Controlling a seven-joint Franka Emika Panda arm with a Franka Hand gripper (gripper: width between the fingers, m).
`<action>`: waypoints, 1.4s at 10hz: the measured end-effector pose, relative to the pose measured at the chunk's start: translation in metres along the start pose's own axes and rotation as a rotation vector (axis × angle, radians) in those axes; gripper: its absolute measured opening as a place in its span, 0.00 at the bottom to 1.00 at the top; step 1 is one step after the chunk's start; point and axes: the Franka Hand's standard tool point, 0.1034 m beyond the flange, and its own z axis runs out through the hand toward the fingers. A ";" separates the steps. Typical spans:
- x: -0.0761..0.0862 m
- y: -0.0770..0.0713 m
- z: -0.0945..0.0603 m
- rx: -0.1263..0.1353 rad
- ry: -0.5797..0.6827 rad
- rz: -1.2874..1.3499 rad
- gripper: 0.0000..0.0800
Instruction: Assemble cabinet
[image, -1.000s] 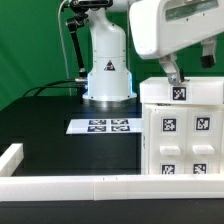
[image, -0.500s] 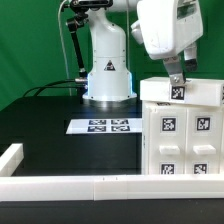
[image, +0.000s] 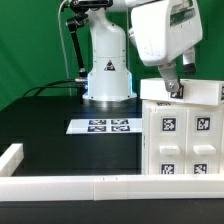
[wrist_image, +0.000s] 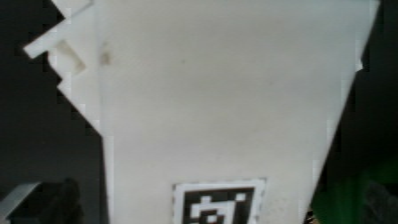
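The cabinet (image: 185, 140), a large white box with tagged drawer blocks on its front, stands at the exterior view's right. A white top piece (image: 200, 93) lies on it, slightly askew. My gripper (image: 168, 84) hangs right over that piece's left end, jaws spread wide, with one finger (image: 171, 80) reaching down to it and covering part of its tag. In the wrist view the white piece (wrist_image: 214, 110) fills the space between the jaws, its tag (wrist_image: 221, 205) close to the camera. The fingers themselves barely show there.
The marker board (image: 100, 126) lies flat on the black table (image: 60, 145) in front of the robot's base (image: 107, 70). A low white border rail (image: 80, 186) runs along the front edge and turns up at the exterior view's left.
My hand has swung toward the exterior view's left and turned over the cabinet's top. The top piece's tag, plain before, is now partly behind the finger. The jaws stayed wide.
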 end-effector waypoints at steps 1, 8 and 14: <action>-0.002 0.001 0.005 0.002 -0.001 0.005 1.00; -0.006 0.003 0.009 0.007 -0.005 0.063 0.71; -0.009 0.002 0.009 -0.015 0.025 0.494 0.71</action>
